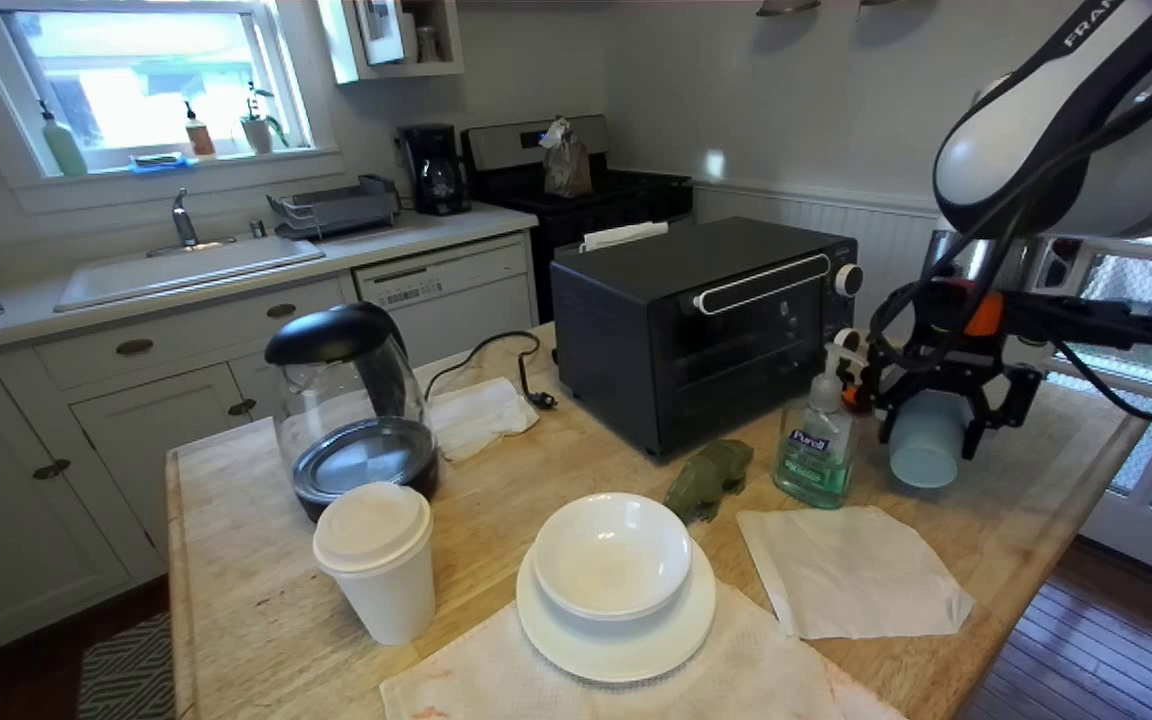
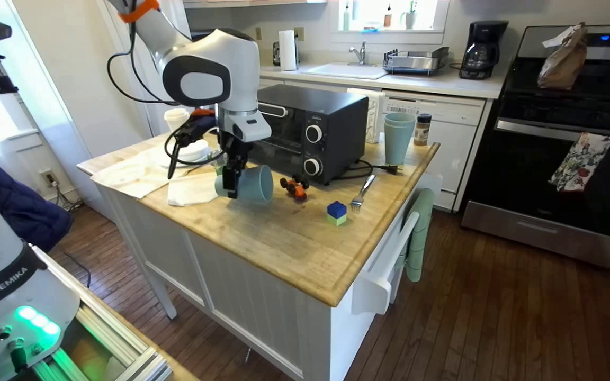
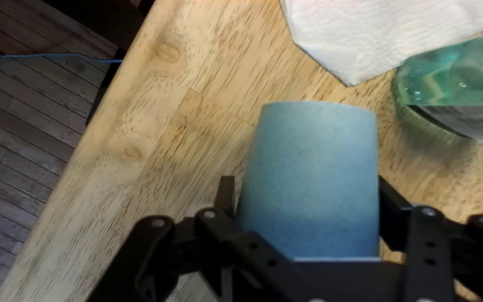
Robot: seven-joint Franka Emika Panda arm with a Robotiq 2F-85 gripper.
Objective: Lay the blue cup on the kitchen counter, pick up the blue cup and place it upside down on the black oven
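Note:
The blue cup (image 1: 924, 440) (image 2: 258, 184) (image 3: 315, 155) lies on its side, low over the wooden kitchen counter (image 2: 278, 233) (image 3: 153, 113). I cannot tell whether it touches the wood. My gripper (image 1: 931, 435) (image 2: 232, 193) (image 3: 306, 186) points down with its fingers on both sides of the cup and looks shut on it. A thin wedge shows between one fingertip and the cup's taper. In the wrist view the gripper hides the cup's wide end. The black oven (image 1: 606, 320) (image 2: 310, 100) stands beside them on the counter, its door shut.
A hand sanitizer bottle (image 1: 818, 445) (image 3: 463, 84) stands close to the cup. An orange toy (image 2: 295, 186), a block (image 2: 337, 212) and a fork (image 2: 362, 194) lie nearby. More pale blue tumblers (image 2: 398, 140) stand behind the oven. A napkin (image 1: 856, 570) and bowl (image 1: 613, 555) are in front.

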